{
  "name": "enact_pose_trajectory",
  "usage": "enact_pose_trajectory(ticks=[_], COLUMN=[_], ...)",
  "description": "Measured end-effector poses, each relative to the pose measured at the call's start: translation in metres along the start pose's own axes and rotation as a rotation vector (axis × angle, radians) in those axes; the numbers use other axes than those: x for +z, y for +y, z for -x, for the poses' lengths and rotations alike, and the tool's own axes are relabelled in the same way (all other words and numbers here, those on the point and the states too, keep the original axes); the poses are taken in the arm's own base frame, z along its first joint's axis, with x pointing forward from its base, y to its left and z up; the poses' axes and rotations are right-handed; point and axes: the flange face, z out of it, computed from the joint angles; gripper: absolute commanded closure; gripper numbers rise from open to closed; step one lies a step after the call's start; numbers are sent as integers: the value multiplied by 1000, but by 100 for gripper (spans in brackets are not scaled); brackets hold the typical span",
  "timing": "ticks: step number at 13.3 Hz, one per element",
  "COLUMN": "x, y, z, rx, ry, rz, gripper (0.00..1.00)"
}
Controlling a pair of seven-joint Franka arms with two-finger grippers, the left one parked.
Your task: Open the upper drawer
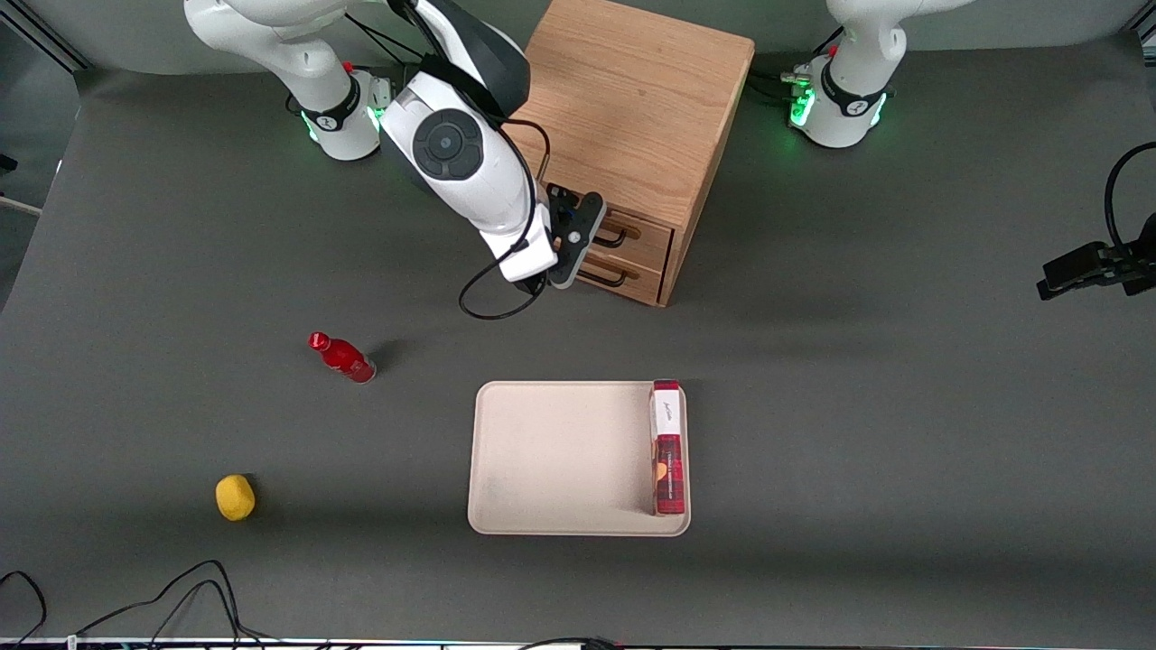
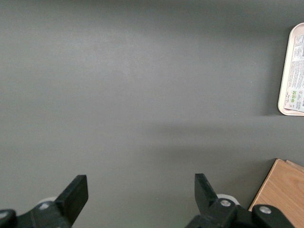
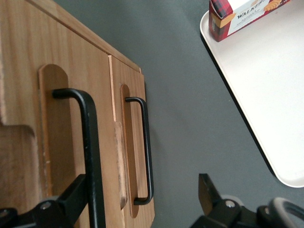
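The light oak cabinet (image 1: 623, 99) stands at the back of the table. Its upper drawer (image 1: 643, 233) looks shut, with its thin black bar handle (image 1: 618, 238) across the front. In the right wrist view the upper drawer front (image 3: 61, 118) and its handle (image 3: 88, 137) are very close. The bottom drawer (image 1: 637, 278) and its matching handle (image 3: 146, 142) lie just below. My right gripper (image 1: 589, 240) is open right in front of the upper drawer. In the wrist view the gripper (image 3: 142, 192) has the upper handle just inside one fingertip (image 3: 76, 192), not clamped.
A beige tray (image 1: 560, 451) lies nearer the front camera, with a red tartan biscuit box (image 1: 668, 447) in it; both show in the right wrist view, tray (image 3: 266, 95) and box (image 3: 237, 14). A red bottle (image 1: 343, 358) and a yellow lump (image 1: 235, 496) lie toward the working arm's end.
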Motion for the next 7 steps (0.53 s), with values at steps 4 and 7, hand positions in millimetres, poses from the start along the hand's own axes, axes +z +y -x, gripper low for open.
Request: enact_pose_trajectory(ticks=[4, 7], x=[15, 20], y=[7, 14], z=[-2, -3], rx=[23, 32], ry=[6, 14], rz=[-9, -9], gripper=[0, 0])
